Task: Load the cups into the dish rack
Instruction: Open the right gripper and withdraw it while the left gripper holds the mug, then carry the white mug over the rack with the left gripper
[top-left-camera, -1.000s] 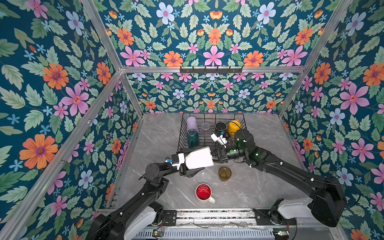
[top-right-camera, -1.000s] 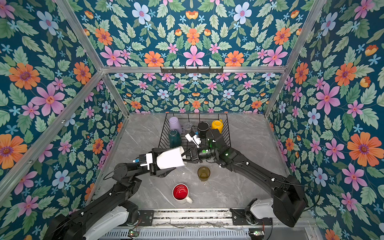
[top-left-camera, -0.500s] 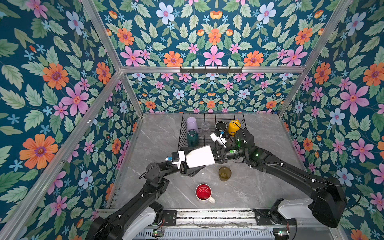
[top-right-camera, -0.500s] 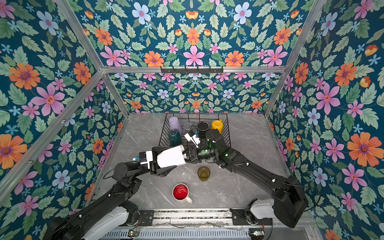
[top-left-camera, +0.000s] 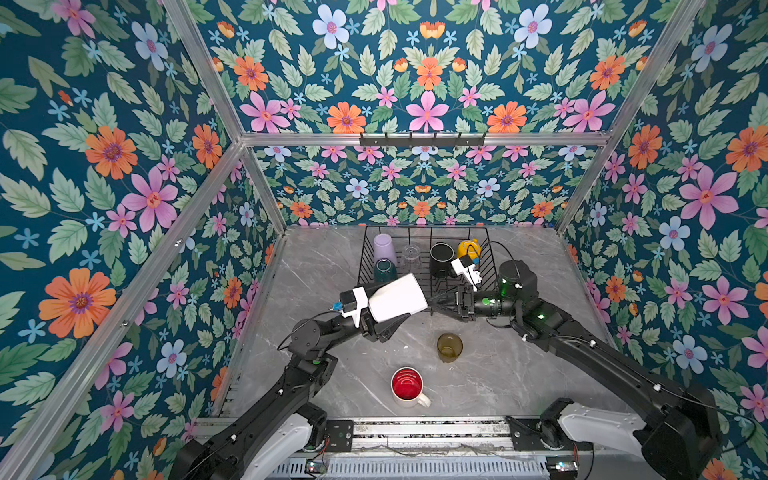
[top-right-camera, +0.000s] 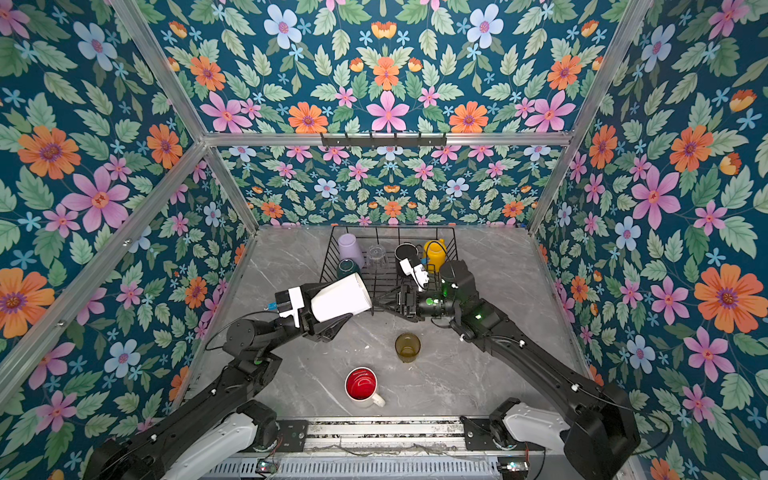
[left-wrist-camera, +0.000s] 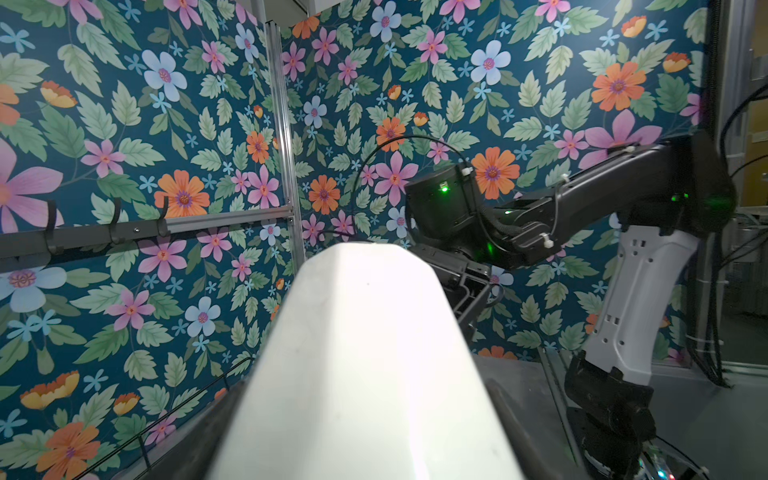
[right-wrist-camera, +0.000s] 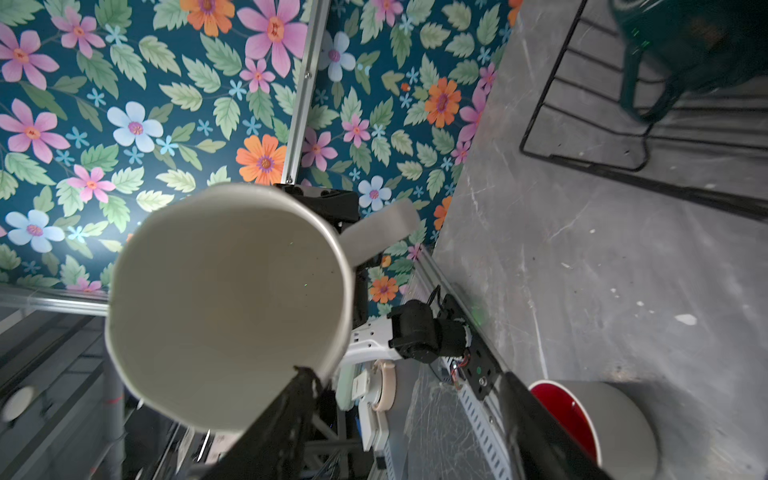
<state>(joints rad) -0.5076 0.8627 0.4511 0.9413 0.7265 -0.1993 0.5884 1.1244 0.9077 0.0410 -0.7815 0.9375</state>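
Right jaws opened wide at rim of white mug (top-left-camera: 399, 299) | left jaws hold mug sideways

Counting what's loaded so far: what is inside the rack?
Inside the rack: lilac tumbler, dark green mug, clear glass, black mug, yellow mug. The white mug and right arm cover its near edge.

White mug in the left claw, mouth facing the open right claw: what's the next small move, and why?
Probably back the open right claw away from the rim of the white mug. The left claw holds the mug on its side, mouth toward the right claw; in the right wrist view one finger sits at the rim, the other outside it.
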